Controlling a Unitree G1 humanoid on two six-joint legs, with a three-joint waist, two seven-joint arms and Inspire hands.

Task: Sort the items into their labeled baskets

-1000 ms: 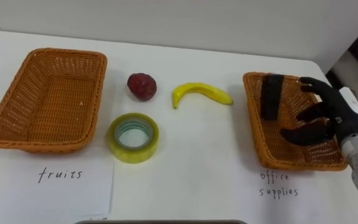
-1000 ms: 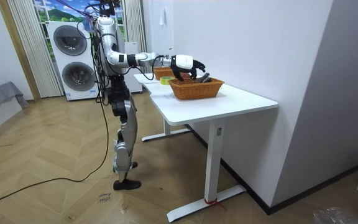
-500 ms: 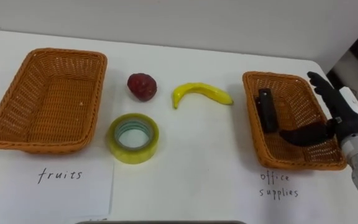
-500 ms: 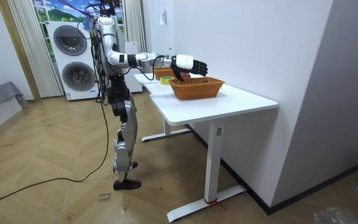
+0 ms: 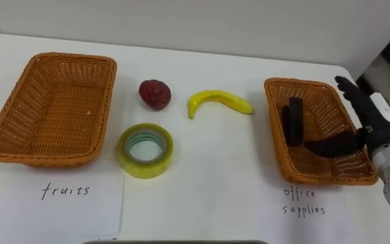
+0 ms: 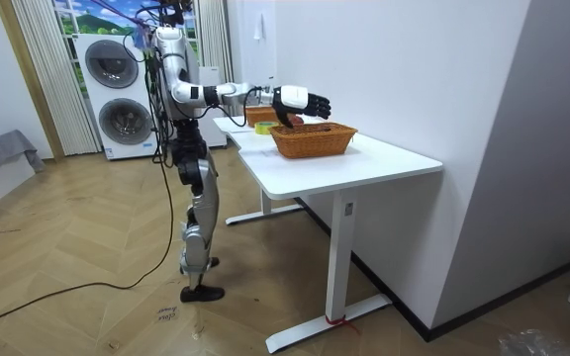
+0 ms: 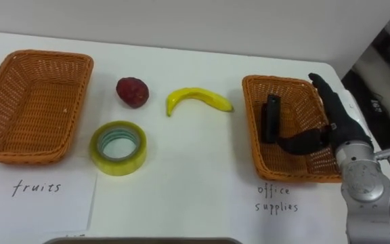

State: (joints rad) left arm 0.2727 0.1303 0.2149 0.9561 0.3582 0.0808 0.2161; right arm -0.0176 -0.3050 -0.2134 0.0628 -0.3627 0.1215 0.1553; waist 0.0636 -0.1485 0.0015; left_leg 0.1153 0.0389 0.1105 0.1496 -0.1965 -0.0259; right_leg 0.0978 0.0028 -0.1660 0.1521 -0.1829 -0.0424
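The right hand [image 5: 361,112] hung open over the right basket [image 5: 279,146], fingers straight, thumb spread. A black office item [image 5: 294,120] lay inside that basket. The banana [image 5: 219,100], red fruit [image 5: 154,93] and tape roll [image 5: 144,167] sat left of it, on the table [image 5: 208,183].

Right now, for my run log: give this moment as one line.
right hand open over right basket | black item in basket | banana, red fruit, tape unsorted on table

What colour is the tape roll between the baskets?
The round roll of tape is yellow with a pale green inner core; the left eye view shows it best.
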